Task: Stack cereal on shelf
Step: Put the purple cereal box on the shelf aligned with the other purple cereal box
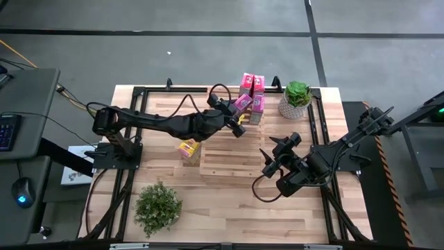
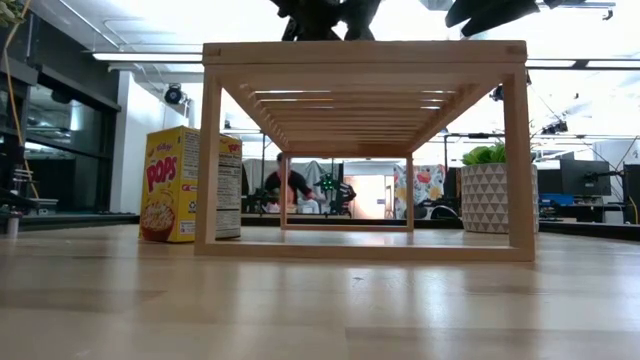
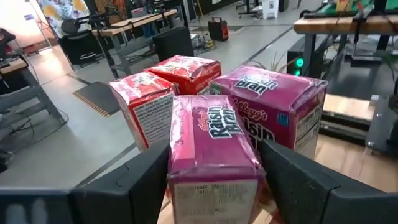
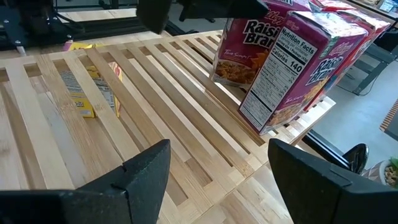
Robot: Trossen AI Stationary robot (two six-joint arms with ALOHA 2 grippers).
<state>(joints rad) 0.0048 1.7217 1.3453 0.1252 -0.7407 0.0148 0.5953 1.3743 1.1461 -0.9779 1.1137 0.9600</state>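
Pink cereal box (image 3: 214, 149) clamped in left gripper (image 1: 239, 111), hovering over far end of shelf (image 1: 229, 158), just beside the pink boxes already standing there (image 1: 252, 85). Lower squarely, flush with neighbours, bridging slats. Right gripper (image 1: 276, 154) spread, empty, near shelf's right edge.

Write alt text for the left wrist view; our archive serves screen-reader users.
The left gripper is shut on a pink Raisin Bran box, held between its two dark fingers. Just beyond stand another Raisin Bran box and two red cereal boxes, with a workshop floor and desks behind.
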